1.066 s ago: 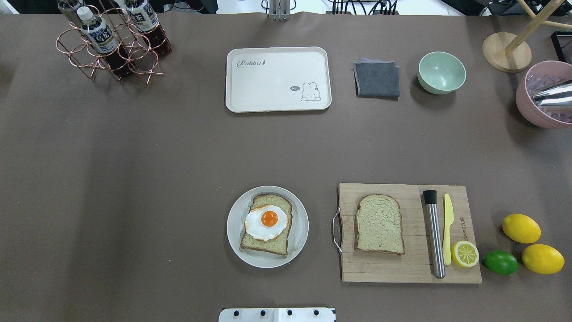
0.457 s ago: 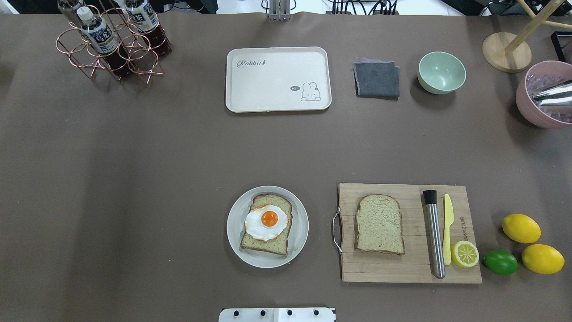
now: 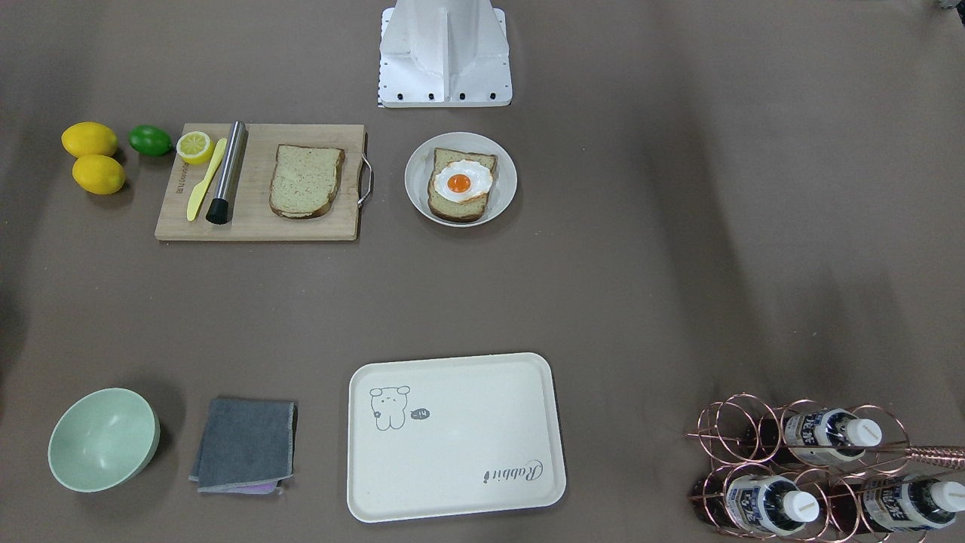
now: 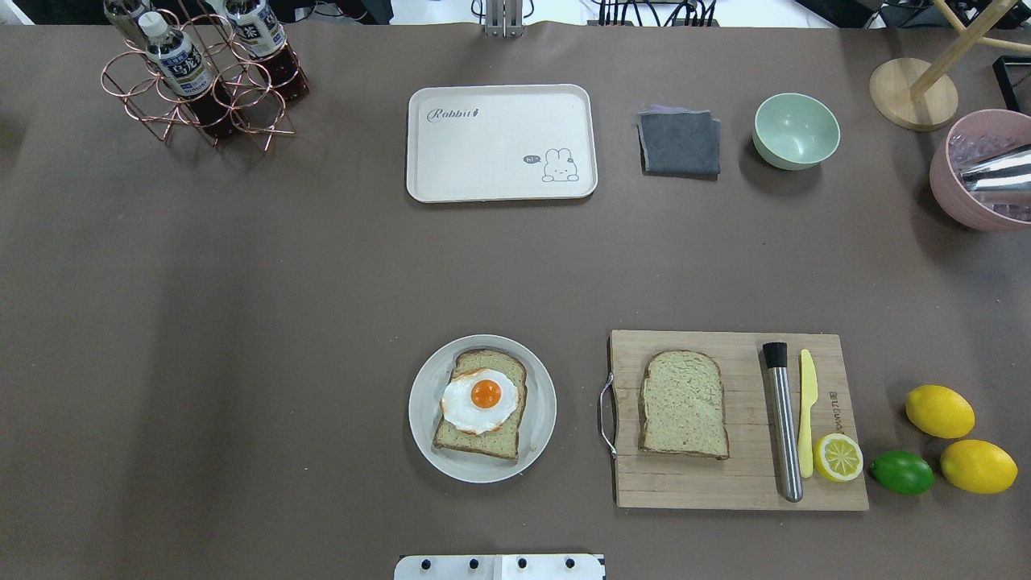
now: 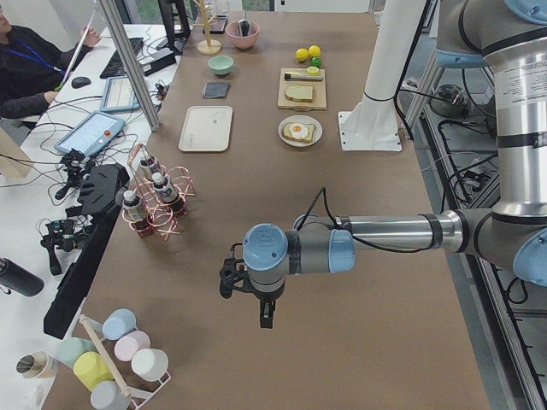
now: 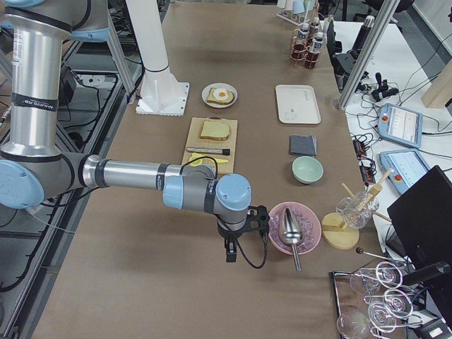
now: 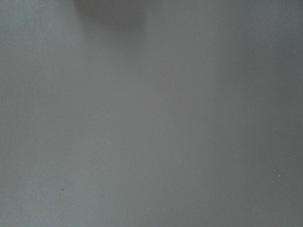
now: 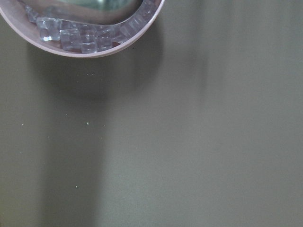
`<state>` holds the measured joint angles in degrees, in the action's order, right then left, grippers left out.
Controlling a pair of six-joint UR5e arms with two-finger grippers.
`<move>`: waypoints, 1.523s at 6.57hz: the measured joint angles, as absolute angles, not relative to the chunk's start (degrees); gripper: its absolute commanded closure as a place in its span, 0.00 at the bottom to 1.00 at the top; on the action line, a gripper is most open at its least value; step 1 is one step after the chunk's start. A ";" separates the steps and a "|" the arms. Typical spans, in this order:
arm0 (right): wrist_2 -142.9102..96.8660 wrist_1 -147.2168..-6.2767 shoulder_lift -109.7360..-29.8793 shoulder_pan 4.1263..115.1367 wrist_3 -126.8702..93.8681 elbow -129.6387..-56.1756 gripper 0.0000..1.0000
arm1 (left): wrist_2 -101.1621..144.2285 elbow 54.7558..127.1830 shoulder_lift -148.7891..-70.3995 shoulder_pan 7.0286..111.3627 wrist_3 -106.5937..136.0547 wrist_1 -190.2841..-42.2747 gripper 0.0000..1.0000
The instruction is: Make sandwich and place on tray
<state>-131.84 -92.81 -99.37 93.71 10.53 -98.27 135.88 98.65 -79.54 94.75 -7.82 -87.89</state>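
Observation:
One bread slice (image 4: 483, 439) lies on a small round white plate (image 4: 420, 411) with the fried egg (image 4: 480, 399) on top. The second bread slice (image 4: 684, 403) lies bare on the wooden cutting board (image 4: 709, 483). The cream tray (image 4: 499, 153) sits at the far side with nothing on it; it also shows in the front-facing view (image 3: 452, 452). My left gripper (image 5: 261, 309) hangs over bare table far to the left, seen only in the left side view. My right gripper (image 6: 230, 248) hangs beside the pink bowl (image 6: 291, 227), seen only in the right side view. I cannot tell if either is open.
A metal muddler (image 4: 783, 419), yellow knife (image 4: 807, 411) and lemon half (image 4: 838, 457) share the board. Two lemons (image 4: 939, 411) and a lime (image 4: 902, 472) lie right of it. A grey cloth (image 4: 681, 143), green bowl (image 4: 796, 129) and bottle rack (image 4: 201, 72) stand along the far side.

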 measured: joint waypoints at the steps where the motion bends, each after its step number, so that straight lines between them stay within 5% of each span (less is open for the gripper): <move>1: -131.82 -92.83 -99.27 93.75 10.54 -98.44 0.00 | 135.92 98.73 -79.56 94.75 -7.82 -87.91 0.01; 10: -132.38 -80.01 -99.14 92.19 9.83 -102.70 0.03 | 140.16 99.93 -90.95 90.53 -5.25 -103.23 0.01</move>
<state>-132.38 -80.01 -99.14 92.19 9.83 -102.70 140.16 99.93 -90.95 90.53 -5.25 -103.23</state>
